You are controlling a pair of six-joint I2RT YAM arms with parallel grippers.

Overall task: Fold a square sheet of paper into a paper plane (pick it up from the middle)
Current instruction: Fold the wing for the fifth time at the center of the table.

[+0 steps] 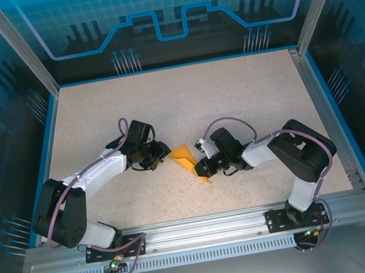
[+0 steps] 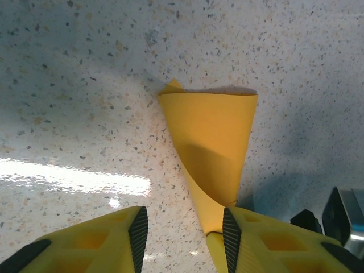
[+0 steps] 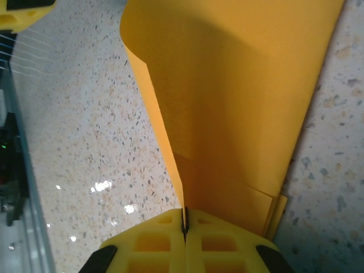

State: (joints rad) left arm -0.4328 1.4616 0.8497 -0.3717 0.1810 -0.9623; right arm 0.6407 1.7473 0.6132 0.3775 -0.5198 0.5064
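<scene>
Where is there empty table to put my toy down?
Crowded in the middle: the left pincer and right pincer meet at the folded orange paper sheet. Beyond them, the speckled beige tabletop is bare up to the back wall.

Folded orange paper (image 1: 184,156) rests on speckled table (image 1: 232,100).

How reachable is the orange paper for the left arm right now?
Likely yes: the left gripper is open, the orange paper ends beside one finger; the right gripper, shut on it, blocks nothing.
</scene>
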